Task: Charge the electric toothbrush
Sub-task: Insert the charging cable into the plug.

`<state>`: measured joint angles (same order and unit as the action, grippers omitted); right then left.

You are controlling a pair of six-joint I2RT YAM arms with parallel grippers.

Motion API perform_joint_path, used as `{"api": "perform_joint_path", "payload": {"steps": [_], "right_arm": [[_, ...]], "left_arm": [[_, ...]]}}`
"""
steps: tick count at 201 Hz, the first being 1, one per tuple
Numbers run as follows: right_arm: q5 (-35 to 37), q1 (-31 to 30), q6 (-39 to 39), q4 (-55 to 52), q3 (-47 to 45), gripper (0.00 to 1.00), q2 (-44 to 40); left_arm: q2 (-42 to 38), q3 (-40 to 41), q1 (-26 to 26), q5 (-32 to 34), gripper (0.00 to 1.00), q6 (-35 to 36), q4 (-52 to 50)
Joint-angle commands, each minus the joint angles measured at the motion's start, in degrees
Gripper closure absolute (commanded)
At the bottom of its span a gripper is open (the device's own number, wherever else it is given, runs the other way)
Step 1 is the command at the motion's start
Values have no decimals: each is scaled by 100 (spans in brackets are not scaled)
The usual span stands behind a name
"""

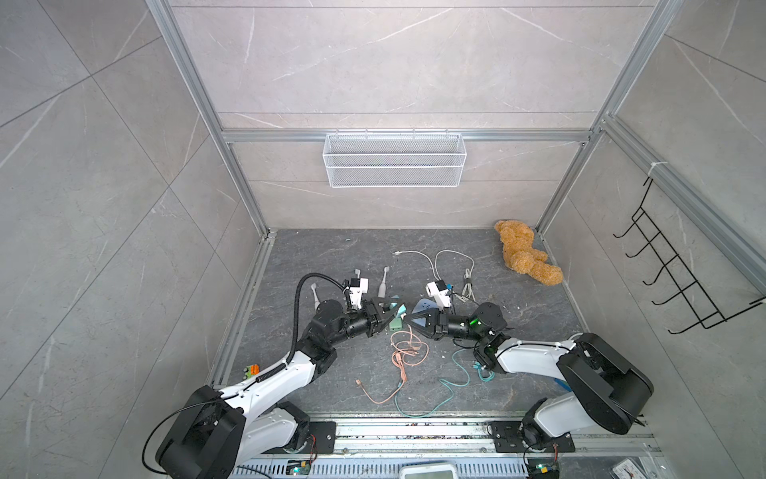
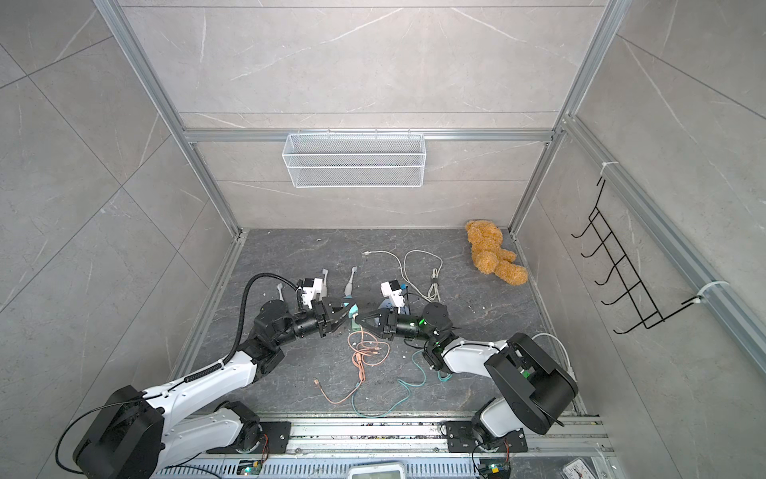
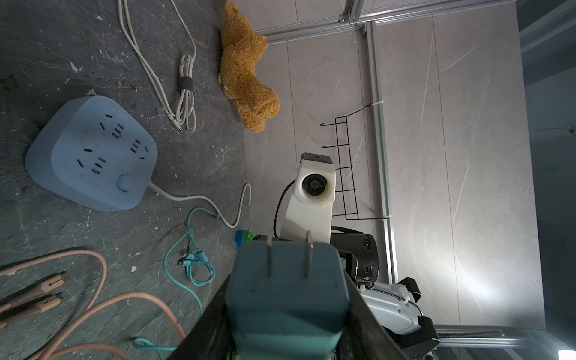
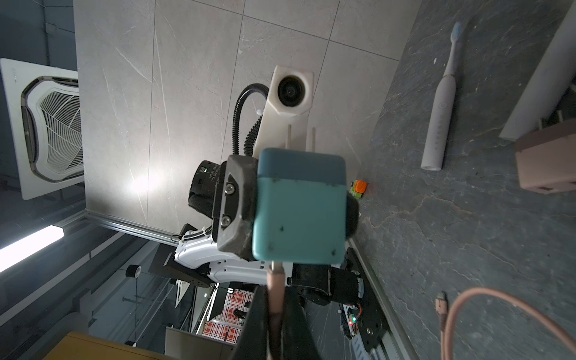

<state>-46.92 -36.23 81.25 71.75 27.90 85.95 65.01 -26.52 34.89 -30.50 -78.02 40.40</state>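
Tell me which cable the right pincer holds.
The pink cable, pinched at its plug; the white cable and the teal cable lie untouched.

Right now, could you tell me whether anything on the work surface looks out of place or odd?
A teddy bear lies slumped in the far corner, unrelated to charging. The pink cable and teal cable sprawl in loose tangles on the dark floor, which is dotted with small white crumbs.

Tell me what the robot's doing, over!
Left gripper shut on teal adapter. Right gripper shut on pink cable plug, tip at adapter. White toothbrush lying loose on table. Nothing blocking.
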Motion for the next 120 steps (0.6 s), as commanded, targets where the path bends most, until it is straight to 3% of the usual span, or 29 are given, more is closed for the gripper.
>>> {"api": "perform_joint_path", "payload": {"steps": [1,68,100,120], "right_arm": [[699,266,-190,-63,409,100,136],[864,276,180,275,579,100,270],[849,277,-551,-726,433,100,-222],[919,279,-1480,-1899,256,76,-802]], "left_arm": [[-59,76,365,-930,100,100,214],[70,103,554,-758,100,138,338],[-259,28,545,-369,100,276,-377],[-572,-113,523,274,100,340,-1218]]}}
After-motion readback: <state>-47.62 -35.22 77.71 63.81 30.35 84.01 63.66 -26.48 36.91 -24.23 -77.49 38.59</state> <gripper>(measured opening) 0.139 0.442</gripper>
